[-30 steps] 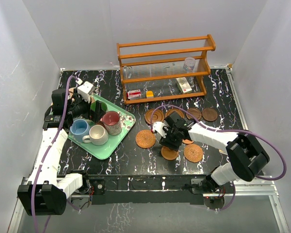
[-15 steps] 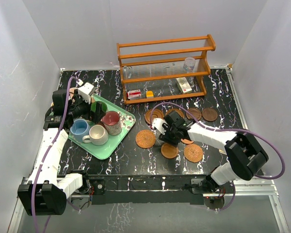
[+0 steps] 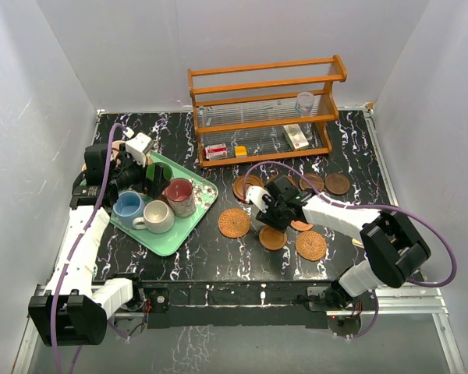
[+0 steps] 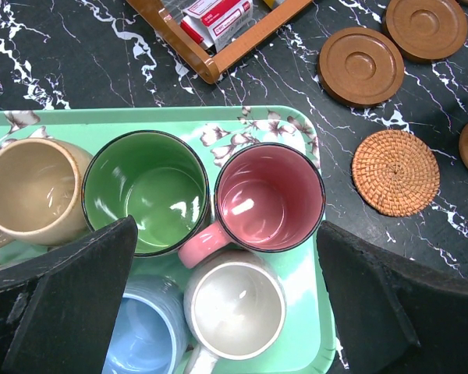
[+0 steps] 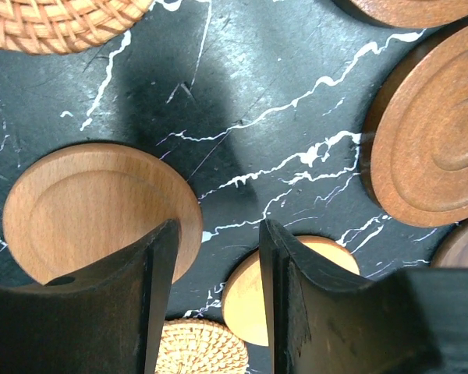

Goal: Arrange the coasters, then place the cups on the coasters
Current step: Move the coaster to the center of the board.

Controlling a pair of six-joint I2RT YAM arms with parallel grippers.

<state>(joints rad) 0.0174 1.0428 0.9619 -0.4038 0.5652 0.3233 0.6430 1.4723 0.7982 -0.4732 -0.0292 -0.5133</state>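
Coasters aren't laid out yet. The right gripper [image 5: 217, 226] sits low over the table, fingers part-way apart with only bare marble between them, right at the edge of a smooth light coaster [image 5: 86, 210]. My guess is it's sliding the coaster across the table. The left gripper [image 4: 225, 226] is spread wide above the mugs [image 4: 269, 199] bunched on the green tray [image 4: 296, 125] — probably ready to grab one.
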